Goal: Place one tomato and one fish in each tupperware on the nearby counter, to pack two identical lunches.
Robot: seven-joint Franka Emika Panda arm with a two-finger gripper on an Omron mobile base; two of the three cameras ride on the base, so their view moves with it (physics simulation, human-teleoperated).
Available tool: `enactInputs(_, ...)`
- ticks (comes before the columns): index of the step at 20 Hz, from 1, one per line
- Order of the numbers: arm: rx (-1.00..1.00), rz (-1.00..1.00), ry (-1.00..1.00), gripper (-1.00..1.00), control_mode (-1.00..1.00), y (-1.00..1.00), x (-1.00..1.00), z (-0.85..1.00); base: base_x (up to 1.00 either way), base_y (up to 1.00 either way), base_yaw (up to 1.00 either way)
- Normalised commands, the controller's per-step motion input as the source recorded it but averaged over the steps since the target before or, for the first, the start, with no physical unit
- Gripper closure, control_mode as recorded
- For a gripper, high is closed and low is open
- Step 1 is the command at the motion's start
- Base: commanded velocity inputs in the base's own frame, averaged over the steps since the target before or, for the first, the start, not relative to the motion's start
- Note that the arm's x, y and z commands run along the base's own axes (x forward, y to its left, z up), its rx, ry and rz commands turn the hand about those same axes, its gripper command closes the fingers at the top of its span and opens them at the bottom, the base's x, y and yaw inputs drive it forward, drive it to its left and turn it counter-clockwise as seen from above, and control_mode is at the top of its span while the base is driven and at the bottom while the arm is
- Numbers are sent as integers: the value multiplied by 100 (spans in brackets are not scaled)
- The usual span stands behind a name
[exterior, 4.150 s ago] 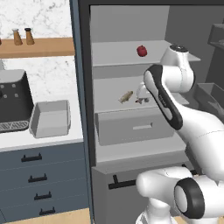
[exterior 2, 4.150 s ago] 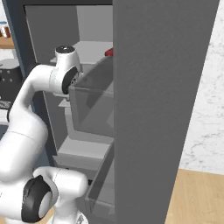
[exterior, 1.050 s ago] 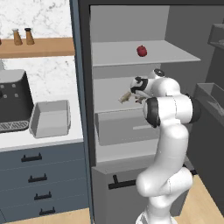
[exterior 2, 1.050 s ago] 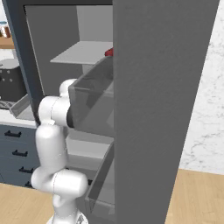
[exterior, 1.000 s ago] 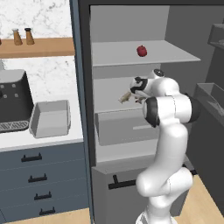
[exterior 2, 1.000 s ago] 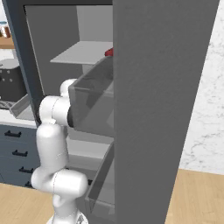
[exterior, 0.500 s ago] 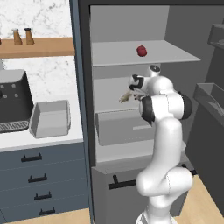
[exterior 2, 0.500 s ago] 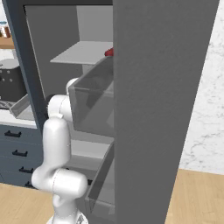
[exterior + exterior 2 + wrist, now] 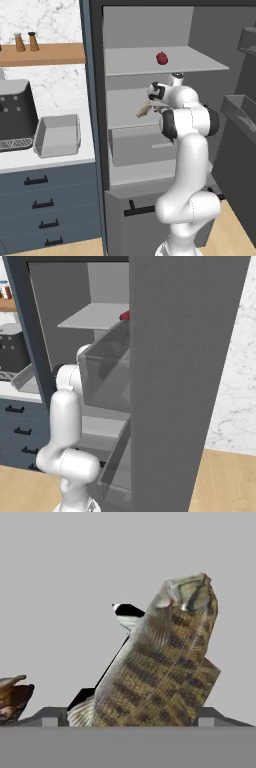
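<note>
Left base view: the two-finger gripper reaches a slim tan-brown fish near the middle fridge shelf's front edge; one glossy red tomato sits above, one shallow grey tupperware tray on the white counter.

Hand view: jaws wide, straddling one fish, unclamped; a second fish alongside. Centre on the body before closing.

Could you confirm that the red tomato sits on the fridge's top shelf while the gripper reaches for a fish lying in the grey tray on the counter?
Not quite. The tomato is on the top shelf, but the fish at the gripper lies on the fridge's middle shelf, as the left base view shows. The grey tray on the counter holds nothing.
</note>
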Motion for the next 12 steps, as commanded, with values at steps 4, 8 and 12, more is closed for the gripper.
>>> enactInputs(4,0,0,-1,100,-100,-9,-88,-54,0,0,0)
enactInputs(8,3,0,-29,100,-100,-15,-100,-69,0,0,0)
enactInputs(12,11,-3,-42,100,-100,-7,-100,53,0,0,0)
